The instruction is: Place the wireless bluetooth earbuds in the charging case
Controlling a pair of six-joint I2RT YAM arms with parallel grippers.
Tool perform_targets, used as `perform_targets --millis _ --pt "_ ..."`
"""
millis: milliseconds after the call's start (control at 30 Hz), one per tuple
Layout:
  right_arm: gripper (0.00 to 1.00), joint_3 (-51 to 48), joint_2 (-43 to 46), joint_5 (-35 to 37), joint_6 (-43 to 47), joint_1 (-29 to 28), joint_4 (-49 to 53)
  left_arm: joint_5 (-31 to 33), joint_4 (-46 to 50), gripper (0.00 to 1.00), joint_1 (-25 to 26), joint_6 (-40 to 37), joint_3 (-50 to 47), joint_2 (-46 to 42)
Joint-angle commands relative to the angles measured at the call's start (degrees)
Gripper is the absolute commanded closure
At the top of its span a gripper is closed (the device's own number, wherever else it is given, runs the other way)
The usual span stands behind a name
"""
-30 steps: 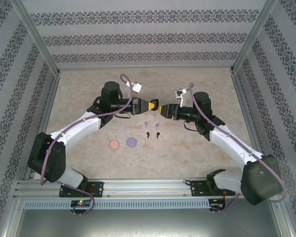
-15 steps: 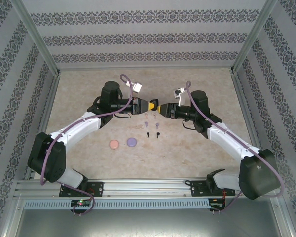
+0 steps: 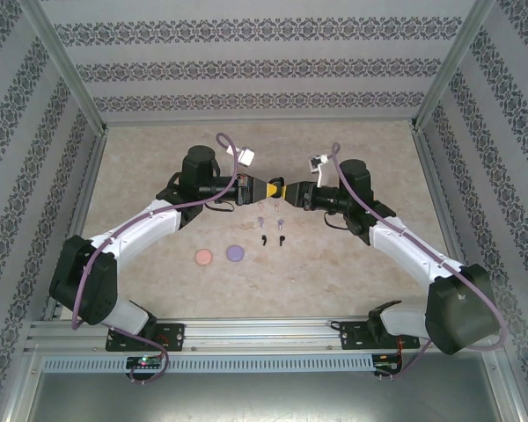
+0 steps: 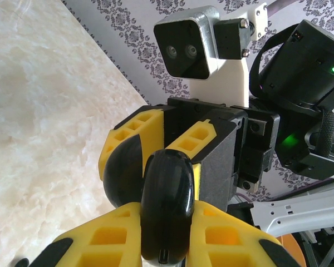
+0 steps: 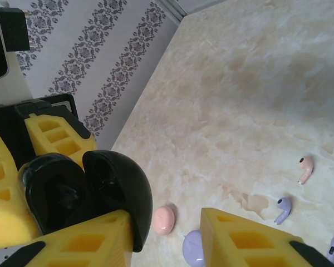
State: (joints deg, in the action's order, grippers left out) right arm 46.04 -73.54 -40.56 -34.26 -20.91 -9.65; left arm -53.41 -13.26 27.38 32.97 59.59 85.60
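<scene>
The bench (image 3: 370,154) is boxed in by patterned walls (image 3: 264,66) at the back and on both sides, with an aluminium rail (image 3: 264,332) along the near edge where the arm bases are bolted. Wide stretches of bare marbled surface lie open to the left, to the right and behind the arms. The small things sit in a tight cluster at the middle. Both arms reach forward and bend inward at the elbow, so that their wrists point at each other above the centre of the bench. The left claw (image 3: 270,188) is closed tight on a black charging case (image 4: 167,206), which stands edge-on between its yellow fingers and is held up off the surface. The right claw (image 3: 288,192) meets it head-on with its jaws apart. In the right wrist view, one of its fingers (image 5: 72,245) lies against the case's open lid while the other finger (image 5: 256,239) stands clear. It has no firm hold that can be made out. The wireless bluetooth earbuds (image 3: 271,221) lie loose on the bench just in front of the claws, in three pairs: pale pink farthest, purple in the middle, black nearest. A pink disc (image 3: 203,257) and a purple disc (image 3: 236,253) rest side by side, near-left of the earbuds and apart from them.
</scene>
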Motion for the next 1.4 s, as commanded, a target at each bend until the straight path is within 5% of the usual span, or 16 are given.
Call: perform_targets --millis 0,333,433,667,800,933,1200,1367 --pt "0.67 1.9 -1.0 1.0 0.1 -0.6 -1.6 -1.8 -1.6 1.00 1.4 -0.6 1.4 -0.8" --pt "0.99 2.3 -0.6 0.5 0.1 -1.1 -1.3 -1.2 -2.2 1.00 2.2 -0.2 1.1 -0.2" --pt "1.00 2.7 -0.4 0.5 0.0 -1.2 -0.9 -0.2 -1.9 1.00 2.4 -0.3 1.0 0.1" --pt "1.00 4.2 -0.9 2.7 2.3 -0.9 4.4 6.8 2.7 0.46 2.2 -3.1 1.5 -0.7" --pt "1.00 5.1 -1.2 3.9 6.4 1.1 9.5 10.2 15.2 0.20 0.9 -11.8 6.9 -2.6" --pt "1.00 7.4 -2.3 4.1 14.8 3.7 15.7 10.2 33.0 0.11 -0.7 -23.5 16.6 -1.6" --pt "1.00 13.6 -6.3 -1.3 28.8 4.3 23.5 8.6 64.7 0.10 -1.2 -42.4 38.1 10.7" --pt "1.00 15.9 -7.2 -2.2 33.1 2.9 28.8 7.7 76.8 0.20 -1.2 -49.1 46.8 17.8"
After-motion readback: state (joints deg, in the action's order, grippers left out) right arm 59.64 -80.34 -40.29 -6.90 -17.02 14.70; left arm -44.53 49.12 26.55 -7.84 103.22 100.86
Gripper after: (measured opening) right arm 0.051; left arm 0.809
